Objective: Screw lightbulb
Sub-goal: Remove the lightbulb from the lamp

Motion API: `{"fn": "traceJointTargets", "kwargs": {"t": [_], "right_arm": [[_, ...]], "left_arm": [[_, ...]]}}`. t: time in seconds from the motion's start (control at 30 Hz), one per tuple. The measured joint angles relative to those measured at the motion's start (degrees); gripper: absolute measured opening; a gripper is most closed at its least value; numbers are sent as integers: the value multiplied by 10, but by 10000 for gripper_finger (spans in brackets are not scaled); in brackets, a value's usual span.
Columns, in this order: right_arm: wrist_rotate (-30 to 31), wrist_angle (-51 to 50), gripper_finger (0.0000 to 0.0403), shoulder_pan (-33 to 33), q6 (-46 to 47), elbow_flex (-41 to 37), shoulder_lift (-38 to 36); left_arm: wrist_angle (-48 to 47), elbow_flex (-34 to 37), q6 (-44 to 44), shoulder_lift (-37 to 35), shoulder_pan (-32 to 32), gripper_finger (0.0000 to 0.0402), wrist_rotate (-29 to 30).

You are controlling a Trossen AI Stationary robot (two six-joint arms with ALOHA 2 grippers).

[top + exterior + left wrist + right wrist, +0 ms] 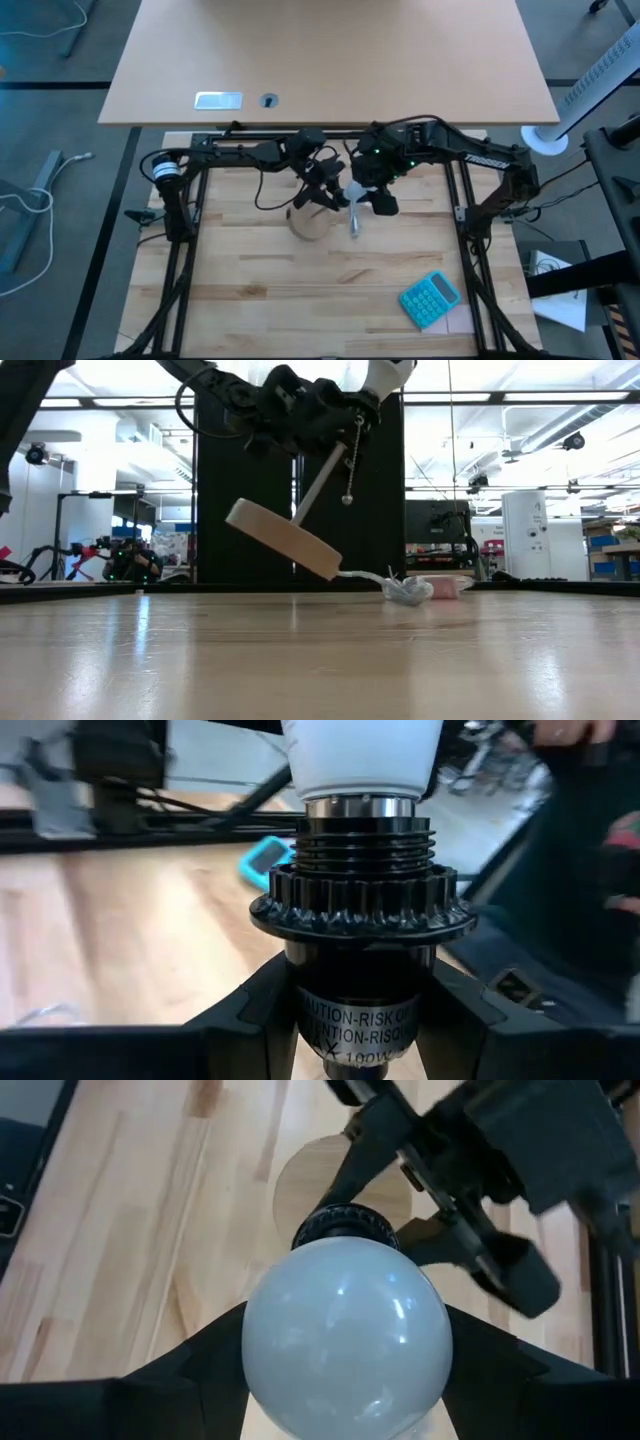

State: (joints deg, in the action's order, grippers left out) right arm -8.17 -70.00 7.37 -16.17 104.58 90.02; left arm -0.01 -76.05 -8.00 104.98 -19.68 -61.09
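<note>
A pale butcher-block table [300, 290] fills the middle of a bright workshop, with shelves and monitors beyond it. Above its centre the left gripper [350, 1020] clamps the black ribbed lamp socket [362, 910], its dark fingers [250, 1015] pressed on either side of the socket's labelled barrel. The round tan wooden disc [285, 538] fixed to that socket hangs tilted off the table. The small white rounded lightbulb [345, 1335] sits at the socket's mouth, its metal threads partly inside, and the right gripper [345, 1370] holds the bulb's globe between its two fingers [200, 1355]. A beaded pull chain [351, 460] dangles from the socket. A crumpled clear wrapper [408, 591] lies just beyond the disc, and a turquoise calculator [431, 298] rests well apart from it.
</note>
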Motion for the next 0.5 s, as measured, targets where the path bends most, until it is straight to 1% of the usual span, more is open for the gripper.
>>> {"fn": "traceJointTargets", "kwargs": {"t": [0.07,0.2,0.4,0.5], "right_arm": [[2,0,244,-11,-7,-1,0],[15,2,244,-37,-19,3,-1],[82,-1,246,-91,-52,5,-5],[105,-1,243,-114,-68,8,-5]], "left_arm": [[2,-2,5,8,1,143,-19],[4,-14,40,23,2,143,-77],[2,-36,101,46,8,143,-155],[4,-43,127,53,14,143,-190]]}}
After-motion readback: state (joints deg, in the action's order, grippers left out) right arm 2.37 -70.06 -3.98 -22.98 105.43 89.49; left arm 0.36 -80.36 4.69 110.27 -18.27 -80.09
